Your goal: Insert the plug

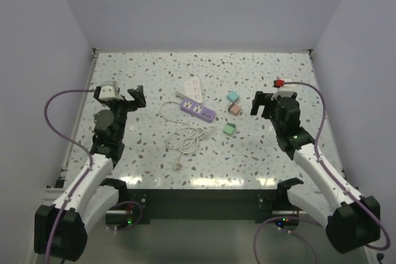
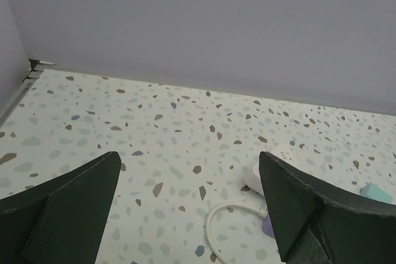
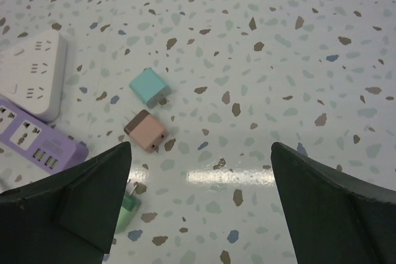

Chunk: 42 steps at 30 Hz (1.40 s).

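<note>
While my left tool (image 2: pixel 189 165) and right tool (image 3: pixel 201 146) hang released and empty above the surface (image 3: pixel 278 41), a pink plug (image 3: pixel 146 130) lies just beside a teal plug (image 3: pixel 148 86).

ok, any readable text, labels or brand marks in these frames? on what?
No readable text in any view.
On the white power strip: only sockets show, no print.
On the purple power strip: sockets and small ports, and any marking is too small to read.
On the teal plug, pink plug and green plug: plain faces, no lettering visible.
</note>
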Each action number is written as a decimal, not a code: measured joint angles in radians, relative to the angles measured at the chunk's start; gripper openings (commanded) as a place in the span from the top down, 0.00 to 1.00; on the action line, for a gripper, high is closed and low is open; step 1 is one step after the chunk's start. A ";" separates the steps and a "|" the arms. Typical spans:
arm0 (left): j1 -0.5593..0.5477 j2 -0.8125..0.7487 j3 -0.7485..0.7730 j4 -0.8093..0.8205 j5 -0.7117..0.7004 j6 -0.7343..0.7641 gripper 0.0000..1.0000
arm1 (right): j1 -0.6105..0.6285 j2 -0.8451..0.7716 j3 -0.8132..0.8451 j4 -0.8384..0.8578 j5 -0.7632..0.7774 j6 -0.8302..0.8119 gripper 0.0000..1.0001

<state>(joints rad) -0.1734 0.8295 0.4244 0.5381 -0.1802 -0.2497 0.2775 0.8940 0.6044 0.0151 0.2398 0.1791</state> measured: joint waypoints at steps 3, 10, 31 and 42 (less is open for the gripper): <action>-0.016 0.046 0.000 0.000 0.019 0.008 0.00 | 0.055 0.108 0.039 -0.002 0.009 0.001 0.01; -0.189 0.174 0.043 -0.006 -0.064 0.072 0.00 | 0.145 0.296 0.085 -0.018 0.005 0.047 0.03; -0.208 0.248 0.063 0.019 -0.180 -0.002 0.00 | 0.327 0.447 0.019 -0.090 0.038 0.297 0.09; -0.208 0.252 0.070 -0.008 -0.194 -0.002 0.00 | 0.356 0.600 0.035 0.000 0.084 0.340 0.09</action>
<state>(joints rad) -0.3813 1.0817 0.4942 0.5304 -0.3744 -0.2516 0.6338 1.4940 0.6399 0.0147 0.3241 0.5186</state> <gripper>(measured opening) 0.997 0.916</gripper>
